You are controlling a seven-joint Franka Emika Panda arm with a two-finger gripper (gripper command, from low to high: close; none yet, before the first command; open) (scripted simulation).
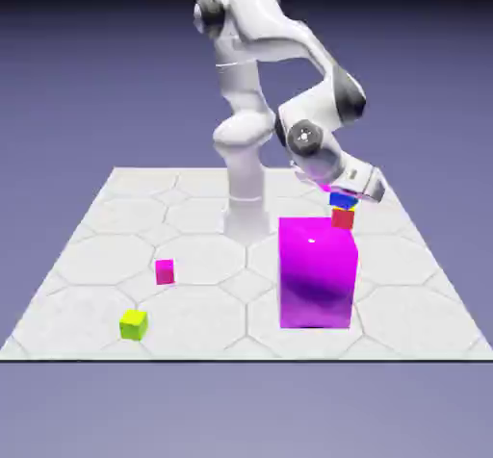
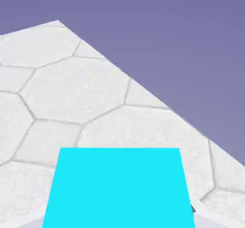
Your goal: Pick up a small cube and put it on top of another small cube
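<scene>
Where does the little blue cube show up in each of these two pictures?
Exterior view: the blue cube sits on the red cube, right under the gripper, above the big magenta block.
Hand view: blue cube fills the bottom middle.
Shared landmark: the hexagon-tiled table.

The blue cube [image 1: 342, 198] shows bright cyan in the hand view; the red cube [image 1: 343, 219] has a yellow top. The big block [image 1: 318, 273] is magenta, and the counter [image 1: 116, 225] is white with a hexagon pattern.
</scene>
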